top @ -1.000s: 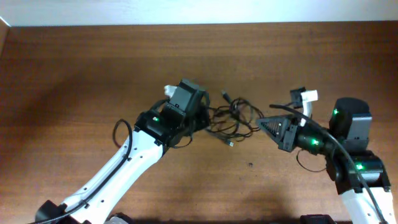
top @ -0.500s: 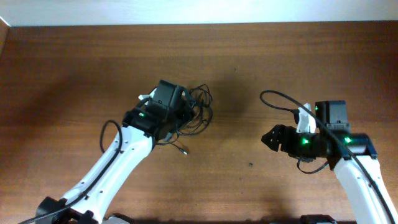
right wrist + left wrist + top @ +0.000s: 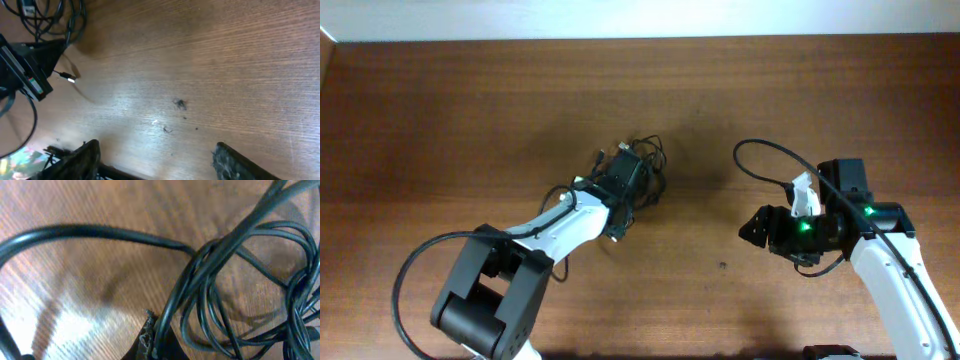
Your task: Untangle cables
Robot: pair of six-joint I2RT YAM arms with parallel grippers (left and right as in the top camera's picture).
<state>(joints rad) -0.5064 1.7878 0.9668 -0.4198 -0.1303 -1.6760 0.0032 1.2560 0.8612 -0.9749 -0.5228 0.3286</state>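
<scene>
**Change noted.** One second ago the cables (image 3: 642, 165) lay spread at mid-tabletop between the two arms, with the right gripper (image 3: 752, 228) just beside their right edge. They are now gathered into one tight clump left of centre, against the left gripper (image 3: 625, 190). The right arm has barely moved sideways and now stands well apart from them.

**Left gripper.** The left wrist view shows a strand running into the one fingertip (image 3: 149, 339) in view. The clump has also followed this arm, so it is judged clamped on the cables, though the closure itself is not clearly shown.

**Right gripper.** Its fingers (image 3: 85, 157) stand wide apart over the bare tabletop (image 3: 470, 110), with nothing between them.

**Location of work.** The whole clump is at the left gripper, with loops overlapping closely. One plug end (image 3: 71, 78) with a pale tip trails on the near side.

**Assessment.** The tangle has been carried aside, not opened. No strand is separated and the untangling is judged barely begun. The trailing plug looks the most accessible point for the free right gripper.
</scene>
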